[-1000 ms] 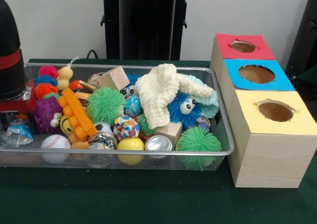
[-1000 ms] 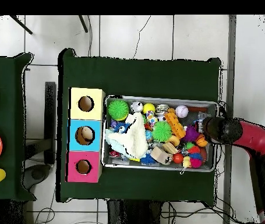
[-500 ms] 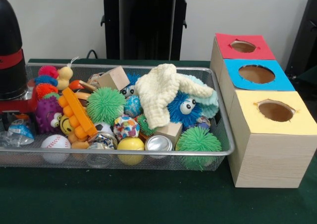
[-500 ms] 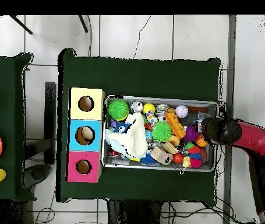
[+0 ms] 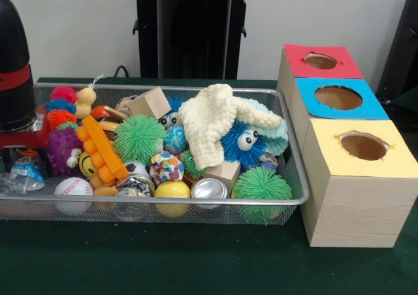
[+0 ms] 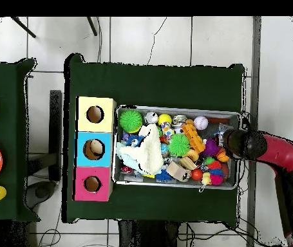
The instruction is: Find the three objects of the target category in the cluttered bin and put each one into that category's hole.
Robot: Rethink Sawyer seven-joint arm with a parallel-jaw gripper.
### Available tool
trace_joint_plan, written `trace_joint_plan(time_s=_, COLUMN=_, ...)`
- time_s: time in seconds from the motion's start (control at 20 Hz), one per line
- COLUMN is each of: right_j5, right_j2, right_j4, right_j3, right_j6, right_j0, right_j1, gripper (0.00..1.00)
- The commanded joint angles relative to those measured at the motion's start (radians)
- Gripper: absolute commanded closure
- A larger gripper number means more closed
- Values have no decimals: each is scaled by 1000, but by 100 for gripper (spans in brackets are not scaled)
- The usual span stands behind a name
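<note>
Even, soft indoor light; faint shadows under the bin (image 5: pixel 287 203), no glare.

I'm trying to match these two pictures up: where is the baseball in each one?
Front view: the baseball lies at the wire bin's near left corner.
Overhead view: the baseball lies near the bin's upper right corner.
Shared landmark: the yellow ball sits along the same bin wall.
</note>
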Motion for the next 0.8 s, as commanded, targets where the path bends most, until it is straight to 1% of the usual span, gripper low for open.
trace_joint_plan(time_s=0.05, right_j5=1, right_j2=28, right_j4=-21, right_j3=-37, right_j6=-127, right_j0=36, right_j1=90, gripper=0)
trace_joint_plan(time_s=0.1, right_j5=33, right_j2=16, right_j4=-14, right_j3=-49, right_j6=-114, right_j0=46, right_j1=94, gripper=0)
trace_joint_plan(time_s=0.25, right_j5=38, right_j2=6, right_j4=-16, right_j3=-48, right_j6=-102, right_j0=56, right_j1=84, gripper=0)
trace_joint_plan(time_s=0.5, right_j5=112, right_j2=-5, right_j4=4, right_j3=-23, right_j6=-103, right_j0=77, right_j1=-10, gripper=0)
trace_joint_plan(time_s=0.7, right_j5=90, right_j2=1, right_j4=4, right_j3=-46, right_j6=-106, right_j0=71, right_j1=34, gripper=0)
trace_joint_plan(time_s=0.8, right_j5=84, right_j2=-1, right_j4=6, right_j3=-37, right_j6=-100, right_j0=71, right_j1=28, gripper=0)
